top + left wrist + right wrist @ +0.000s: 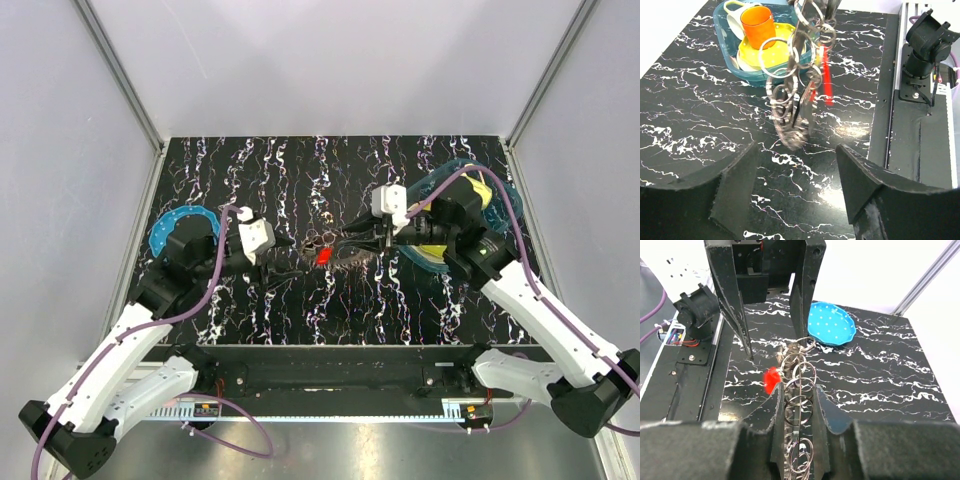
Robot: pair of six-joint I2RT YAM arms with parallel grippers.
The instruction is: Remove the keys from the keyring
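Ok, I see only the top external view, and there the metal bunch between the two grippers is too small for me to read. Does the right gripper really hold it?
Observer: Yes. In the right wrist view the right gripper is shut on the keyring, which looks like a chain of linked silver rings running forward out of its grip.
Operator: And is the left gripper closed on the other end?
Observer: No. In the left wrist view the left gripper is open. The end of the rings lies in the gap and touches neither side.
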